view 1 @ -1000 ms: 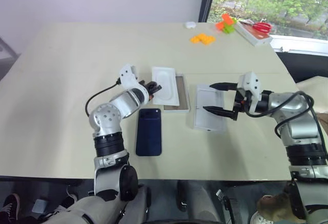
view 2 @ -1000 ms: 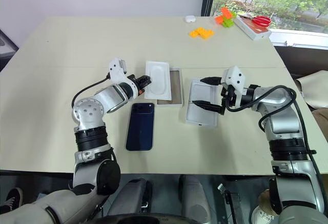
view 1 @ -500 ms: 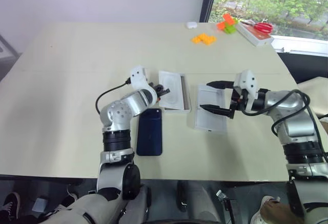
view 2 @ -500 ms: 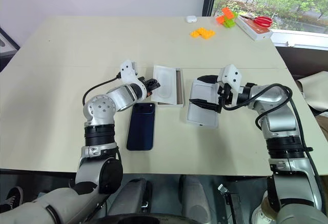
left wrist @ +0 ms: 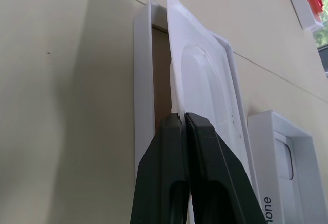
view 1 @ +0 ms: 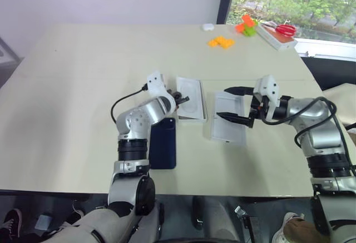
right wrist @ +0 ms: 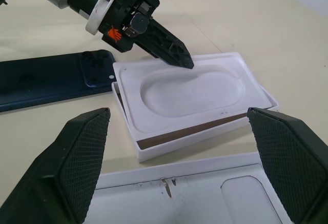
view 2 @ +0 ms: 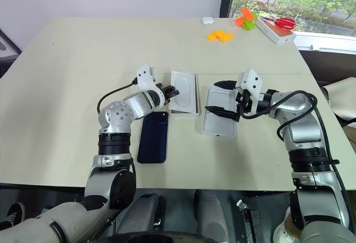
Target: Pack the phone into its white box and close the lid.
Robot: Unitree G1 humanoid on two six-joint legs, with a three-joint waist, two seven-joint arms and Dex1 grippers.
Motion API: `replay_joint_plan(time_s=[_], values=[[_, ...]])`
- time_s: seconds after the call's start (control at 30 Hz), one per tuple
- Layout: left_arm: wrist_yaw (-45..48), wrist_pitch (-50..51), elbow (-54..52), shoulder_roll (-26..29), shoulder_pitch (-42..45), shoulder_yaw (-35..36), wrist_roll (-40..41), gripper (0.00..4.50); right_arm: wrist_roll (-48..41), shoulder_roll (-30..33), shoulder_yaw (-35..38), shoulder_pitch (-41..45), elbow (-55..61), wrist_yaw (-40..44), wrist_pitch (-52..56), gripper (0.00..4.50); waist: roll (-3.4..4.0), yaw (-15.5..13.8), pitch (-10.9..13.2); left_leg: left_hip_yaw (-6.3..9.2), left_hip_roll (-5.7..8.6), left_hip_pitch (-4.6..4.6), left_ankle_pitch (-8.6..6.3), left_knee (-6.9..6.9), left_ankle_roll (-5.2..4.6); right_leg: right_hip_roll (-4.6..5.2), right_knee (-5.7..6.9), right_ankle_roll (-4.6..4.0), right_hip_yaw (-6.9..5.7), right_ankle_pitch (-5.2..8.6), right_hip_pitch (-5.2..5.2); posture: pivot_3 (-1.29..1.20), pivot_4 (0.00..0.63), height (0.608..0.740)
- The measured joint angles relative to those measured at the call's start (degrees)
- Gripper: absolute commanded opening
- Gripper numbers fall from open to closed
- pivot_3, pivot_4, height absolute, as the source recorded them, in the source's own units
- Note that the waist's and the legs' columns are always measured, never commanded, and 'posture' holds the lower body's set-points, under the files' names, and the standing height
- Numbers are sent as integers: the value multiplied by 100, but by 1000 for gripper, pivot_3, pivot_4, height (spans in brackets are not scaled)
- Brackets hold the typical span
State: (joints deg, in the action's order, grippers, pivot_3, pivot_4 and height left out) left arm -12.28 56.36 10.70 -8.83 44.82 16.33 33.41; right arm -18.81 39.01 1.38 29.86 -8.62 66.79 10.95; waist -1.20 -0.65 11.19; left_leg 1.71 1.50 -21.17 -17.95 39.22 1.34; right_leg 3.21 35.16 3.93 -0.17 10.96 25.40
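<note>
**Insert pinched over the tray — lay it into the box before the phone goes in**

Head views first. Your left pincer (view 2: pixel 171 93) is clamped shut on the near edge of the white insert (view 2: pixel 184 83), and that insert sits tilted on top of the white box (view 1: pixel 198 105), partly covering its brown floor. The phone (view 2: pixel 153 137) lies flat on the counter (view 2: pixel 67 70), just beside the box on the robot's left, partly under your left forearm. The lid (view 2: pixel 221 117) rests inside-up on the box's other side, with your right pincer (view 2: pixel 222 97) spread wide over it, gripping nothing.

Left wrist view: the black fingers (left wrist: pixel 169 172) meet on a thin lip of the insert and nothing more. That is a slim hold, so I'd say move slowly and keep the sheet from twisting out. The tray's wall and a strip of its brown floor show beside the insert.

Right wrist view: the insert overhangs the tray at an angle, one corner riding on the rim. To my eye the good move is to let it down into the tray and release it there. Keep the right pincer parked wide; it is placed well for the lid once the phone is seated.
</note>
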Motion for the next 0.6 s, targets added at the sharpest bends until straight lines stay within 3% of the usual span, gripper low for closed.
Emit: replay_joint_plan(time_s=[0.17,0.3,0.5,0.6], values=[[-29,-85,33,-5,0,-25,-93,0,0,0,-1,0,5,-20,0,4474,0,-1,0,0,0,0,0,0,0,0,0,0,0,0,0,0,150,740],[-37,-81,48,-8,2,-21,-93,1436,0,0,-3,0,54,-48,0,4500,0,-1,0,0,0,0,0,0,0,0,-1,0,0,0,0,0,150,740],[-69,-28,48,-18,35,-20,-92,4465,1,-4,-58,0,71,-71,0,4500,0,-1,0,0,0,1,0,0,0,0,1,0,0,0,0,0,150,740],[-69,47,48,-18,40,-19,-82,4465,1,-5,-64,0,71,-74,-1,4500,0,-1,0,0,0,0,0,0,0,0,0,0,0,0,0,0,150,740]])
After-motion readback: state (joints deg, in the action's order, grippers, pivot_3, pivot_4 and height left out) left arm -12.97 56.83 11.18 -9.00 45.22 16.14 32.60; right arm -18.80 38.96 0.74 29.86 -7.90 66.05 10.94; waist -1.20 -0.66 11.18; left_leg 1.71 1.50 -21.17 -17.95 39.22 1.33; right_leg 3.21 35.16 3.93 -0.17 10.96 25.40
